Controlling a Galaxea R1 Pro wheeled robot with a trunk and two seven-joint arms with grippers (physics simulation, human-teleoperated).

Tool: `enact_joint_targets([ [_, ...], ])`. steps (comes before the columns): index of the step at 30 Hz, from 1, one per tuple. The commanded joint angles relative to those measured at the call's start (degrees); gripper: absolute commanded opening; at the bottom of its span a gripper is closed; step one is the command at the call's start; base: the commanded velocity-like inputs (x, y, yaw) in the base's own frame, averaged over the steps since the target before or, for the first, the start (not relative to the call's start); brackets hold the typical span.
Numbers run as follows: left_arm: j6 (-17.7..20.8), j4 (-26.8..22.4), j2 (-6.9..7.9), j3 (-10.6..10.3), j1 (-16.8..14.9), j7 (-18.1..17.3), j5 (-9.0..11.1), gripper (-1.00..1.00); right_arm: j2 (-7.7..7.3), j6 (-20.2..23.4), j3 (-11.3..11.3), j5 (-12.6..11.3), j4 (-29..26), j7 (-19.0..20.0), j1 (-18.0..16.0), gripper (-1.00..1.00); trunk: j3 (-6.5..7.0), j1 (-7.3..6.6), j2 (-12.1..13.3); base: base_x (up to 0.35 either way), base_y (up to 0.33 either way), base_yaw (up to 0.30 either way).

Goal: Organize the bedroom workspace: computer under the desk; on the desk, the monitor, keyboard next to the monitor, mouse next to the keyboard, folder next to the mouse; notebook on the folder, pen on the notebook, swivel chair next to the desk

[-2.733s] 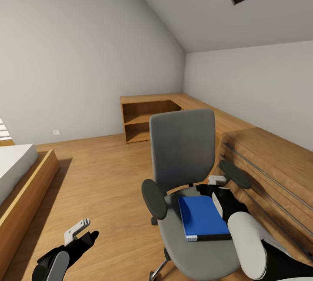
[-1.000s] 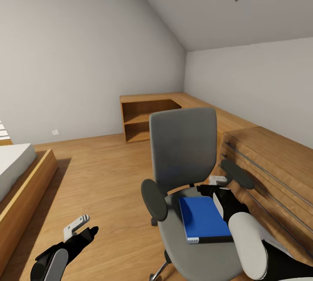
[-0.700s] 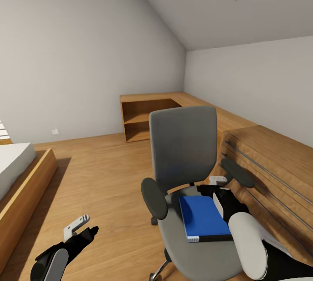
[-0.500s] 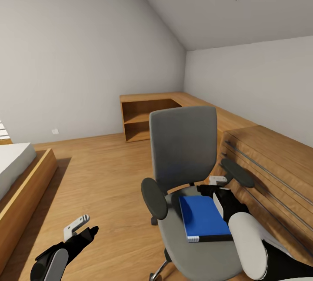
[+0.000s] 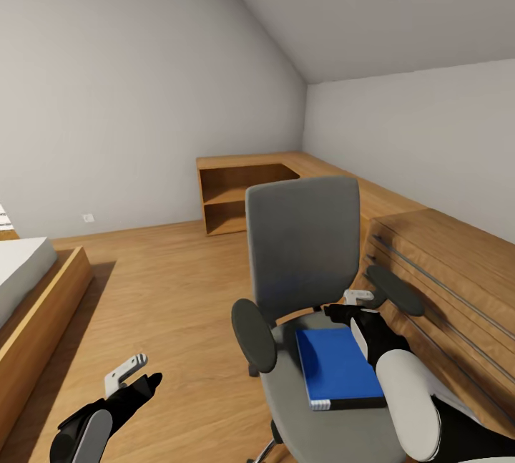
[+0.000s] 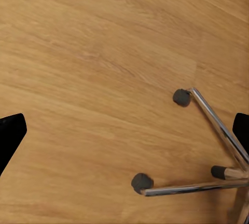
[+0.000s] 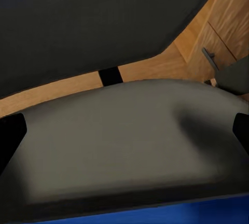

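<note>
We note a white-topped bed in a wooden frame (image 5: pixel 28 284) at the far left. The left gripper (image 5: pixel 132 376) hangs over the bare oak plank floor (image 5: pixel 164 284), jaws spread open – its wrist view looks down on the chair's chrome star base (image 6: pixel 207 146). Centre: the grey padded swivel chair (image 5: pixel 304 248), the flat bright blue folder (image 5: pixel 336 366) lying on the seat's right half, well back from the front edge. The right gripper (image 5: pixel 354 303) sits at the seat's rear right corner, just behind the folder – jaws apart, holding nothing. Oak shelving (image 5: pixel 236 195) stands behind.
</note>
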Motion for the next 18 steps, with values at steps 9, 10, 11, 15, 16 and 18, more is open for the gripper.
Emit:
enact_joint_targets([
  [9,0.2,-0.2,-0.04,-0.3,0.0,0.5,0.6,1.00,0.04,0.3,-0.5,0.6,-0.1,0.5,0.0,1.00,-0.24,0.22,-0.4,0.015,0.000,0.000],
  [10,0.2,-0.2,-0.04,-0.3,0.0,0.5,0.6,1.00,0.04,0.3,-0.5,0.6,-0.1,0.5,0.0,1.00,-0.42,0.44,-0.8,0.002,0.000,0.000],
  [11,0.2,-0.2,-0.04,-0.4,0.0,0.5,0.6,1.00,0.06,0.3,-0.5,0.6,-0.1,0.5,0.0,1.00,-0.60,0.66,-1.2,0.001,0.000,0.000],
  [15,0.2,-0.3,-0.04,-0.5,0.0,0.5,0.6,1.00,0.05,0.3,-0.5,0.6,-0.1,0.5,0.0,1.00,-1.32,1.54,-2.8,0.000,0.000,0.000],
  [16,0.2,-0.3,-0.04,-0.5,0.0,0.6,0.6,1.00,0.04,0.3,-0.5,0.6,-0.1,0.5,0.0,1.00,-1.49,1.75,-3.2,0.000,0.000,0.000],
  [18,0.3,-0.3,-0.04,-0.5,0.0,0.5,0.6,1.00,0.05,0.3,-0.5,0.6,-0.1,0.5,0.0,1.00,-1.85,2.19,-4.0,0.000,0.000,0.000],
])
